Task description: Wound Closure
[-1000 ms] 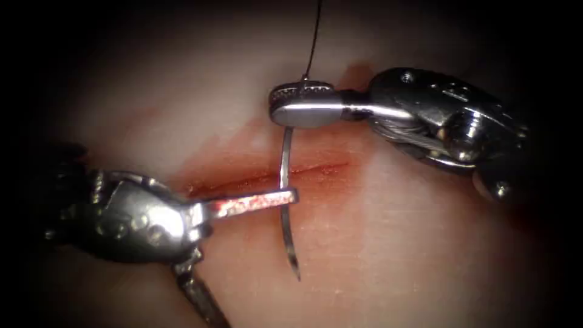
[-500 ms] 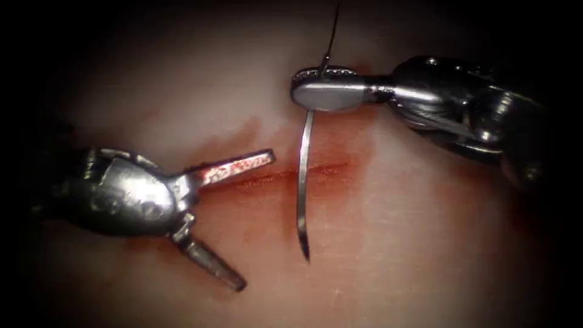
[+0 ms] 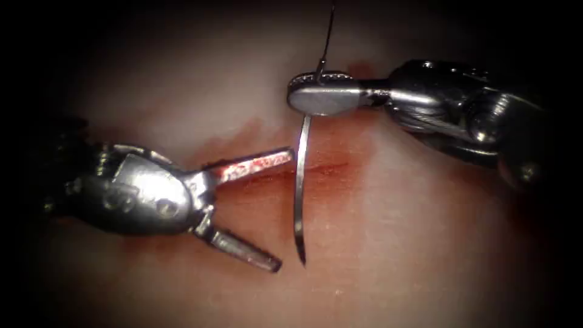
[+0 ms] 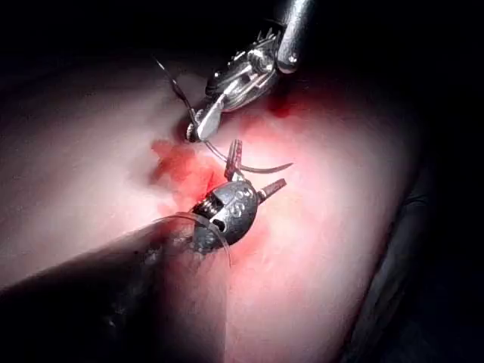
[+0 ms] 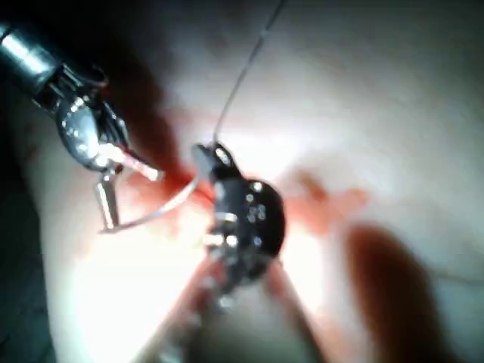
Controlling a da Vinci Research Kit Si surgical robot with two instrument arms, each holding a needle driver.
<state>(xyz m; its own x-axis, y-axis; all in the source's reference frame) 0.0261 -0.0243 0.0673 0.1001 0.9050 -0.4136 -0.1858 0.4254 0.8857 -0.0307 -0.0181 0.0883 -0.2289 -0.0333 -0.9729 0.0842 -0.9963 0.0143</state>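
My right tool (image 3: pixel 319 97) is shut on the curved needle (image 3: pixel 299 194) close to its thread end. The needle hangs across the cut (image 3: pixel 328 167) in the tissue (image 3: pixel 395 243). Its whole curve shows and its tip (image 3: pixel 302 261) is free, not in the tissue. Dark thread (image 3: pixel 327 36) rises from the needle's end. On the left, my left tool (image 3: pixel 284 210) stands open and holds nothing, its upper jaw almost touching the needle's middle and its lower jaw near the tip. The left wrist view has the open left tool (image 4: pixel 259 162) around the needle (image 4: pixel 253 166). In the right wrist view the right tool (image 5: pixel 208 155) grips the needle (image 5: pixel 151 212).
Red fluid (image 3: pixel 243 146) stains the tissue along the cut and smears the left tool's upper jaw. The right tool's wrist (image 3: pixel 449 112) sits above the cut's right end.
The left tool's upper jaw lay across the needle, drew back left, and has now come back close to it, still open. The right tool carried the needle slightly right.
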